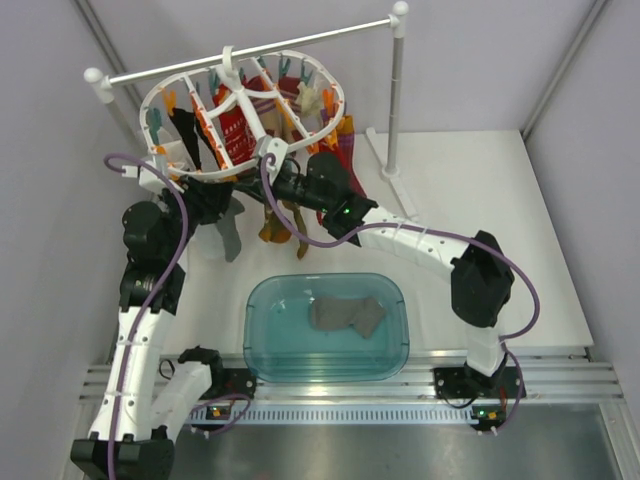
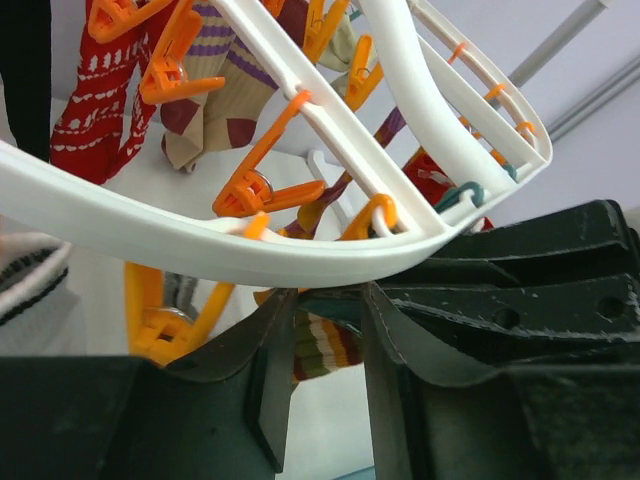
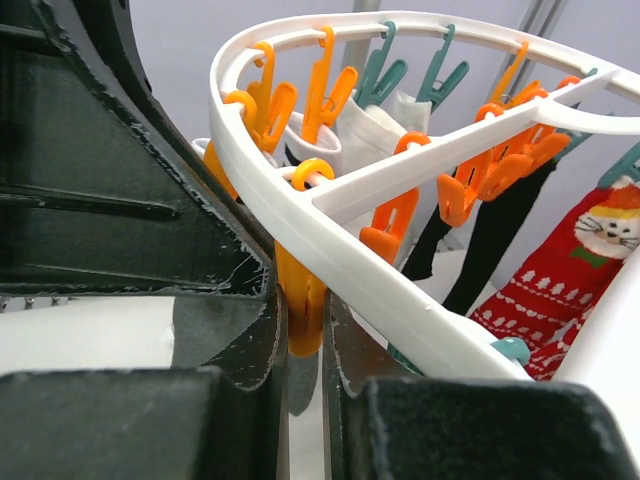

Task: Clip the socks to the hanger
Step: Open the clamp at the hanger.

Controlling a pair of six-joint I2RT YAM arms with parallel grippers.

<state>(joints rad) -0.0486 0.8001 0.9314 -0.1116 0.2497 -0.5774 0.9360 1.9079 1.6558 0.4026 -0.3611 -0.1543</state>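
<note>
With my right tool [image 3: 302,340] clenched on an orange clip [image 3: 300,290] under the hanger [image 3: 330,250] and my left tool [image 2: 325,330] released, a grey sock [image 1: 345,315] lay in the basin [image 1: 395,345] in front of both; a slip could have snapped the clip shut empty.

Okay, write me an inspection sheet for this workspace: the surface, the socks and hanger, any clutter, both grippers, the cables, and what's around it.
Surface: white table, with a teal tub at its near edge.
Job's things: the hanger hangs from the rail. One grey sock lies in the tub. A second grey sock dangles under the hanger's near left side.
Clutter: red sock, black sock and striped sock hang on the hanger.
Grippers: left gripper open under the hanger rim, holding nothing. Right gripper shut on an orange clip.
Cables: purple cables loop along both arms.
Surroundings: white rail stand, grey walls.
</note>
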